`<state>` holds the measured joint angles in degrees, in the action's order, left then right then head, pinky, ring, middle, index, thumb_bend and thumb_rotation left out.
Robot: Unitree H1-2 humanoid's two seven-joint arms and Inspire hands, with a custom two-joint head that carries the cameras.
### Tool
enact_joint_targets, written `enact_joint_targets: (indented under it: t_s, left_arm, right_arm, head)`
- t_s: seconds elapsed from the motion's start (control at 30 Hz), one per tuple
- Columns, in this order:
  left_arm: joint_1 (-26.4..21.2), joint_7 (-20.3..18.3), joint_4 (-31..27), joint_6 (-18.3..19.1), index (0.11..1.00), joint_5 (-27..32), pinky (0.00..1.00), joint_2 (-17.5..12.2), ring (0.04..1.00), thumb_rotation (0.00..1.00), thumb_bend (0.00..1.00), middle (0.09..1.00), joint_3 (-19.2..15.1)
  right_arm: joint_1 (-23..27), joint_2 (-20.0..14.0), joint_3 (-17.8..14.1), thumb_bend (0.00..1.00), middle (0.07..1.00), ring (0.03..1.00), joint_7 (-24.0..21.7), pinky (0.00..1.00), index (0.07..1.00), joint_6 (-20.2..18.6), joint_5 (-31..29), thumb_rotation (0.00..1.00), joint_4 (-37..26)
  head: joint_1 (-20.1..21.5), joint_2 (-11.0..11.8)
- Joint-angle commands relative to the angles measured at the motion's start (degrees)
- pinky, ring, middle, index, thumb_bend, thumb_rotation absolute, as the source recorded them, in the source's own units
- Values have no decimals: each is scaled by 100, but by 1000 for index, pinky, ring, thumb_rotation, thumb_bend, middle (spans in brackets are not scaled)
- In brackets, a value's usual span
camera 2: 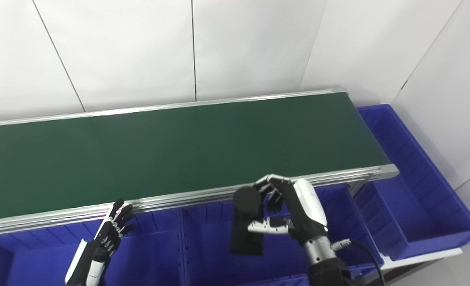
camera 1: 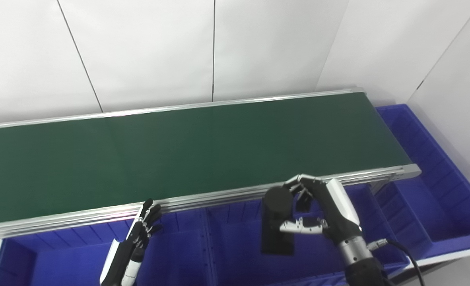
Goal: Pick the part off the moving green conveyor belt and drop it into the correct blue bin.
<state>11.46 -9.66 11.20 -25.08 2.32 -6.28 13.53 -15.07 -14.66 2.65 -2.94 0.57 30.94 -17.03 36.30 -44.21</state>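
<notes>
The right hand (camera 1: 322, 210) is gripping the black part (camera 1: 276, 222) between curled fingers and thumb, holding it above a blue bin (camera 1: 235, 246) just in front of the green conveyor belt (camera 1: 179, 151), while the left hand (camera 1: 139, 234) is hovering with fingers spread, holding nothing

Backdrop: white wall panels (camera 1: 147, 47) fill the upper half of the frame, split by thin dark vertical seams (camera 1: 213, 49), one near centre and one slanting at upper left. At upper right a second white wall (camera 1: 453, 91) meets the first at a corner, with its own dark diagonal seam. Lighting even and diffuse; no hard shadows on the panels. A pale surface edge (camera 1: 449, 256) shows at lower right. Grey floor just visible at the lower right corner.
</notes>
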Motion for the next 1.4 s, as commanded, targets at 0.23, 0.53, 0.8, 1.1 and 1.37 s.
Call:
enact_joint_targets:
  t_s: [0.23,0.53,0.8,1.1,1.37]
  left_arm:
    - [-10,-415,-123,-184,978,8,877,210,933,963,769,951,-264]
    - [35,-391,-195,-184,981,-128,884,252,934,983,791,952,-259]
    - [64,-421,-237,-184,974,-122,885,314,929,970,794,944,-276]
    - [134,-360,-309,-184,971,-205,885,283,928,977,796,941,-260]
    - [153,-367,-321,-184,975,-163,890,250,929,968,795,940,-281]
  right_arm:
    - [274,-473,353,523,428,349,-620,278,513,-509,1000,0,97]
    - [768,-526,945,527,452,293,-640,242,490,-461,1726,0,988]
    - [1381,-619,1654,524,438,388,-564,328,514,-453,2254,0,2054]
    - [1729,-427,1993,521,436,386,365,314,523,-403,2424,0,3115]
    - [1846,-384,2197,523,458,421,447,355,515,-466,2375,0,3344]
  head:
    - [-120,-39]
    - [-168,-36]
    - [-256,-35]
    - [-339,-66]
    - [-367,-70]
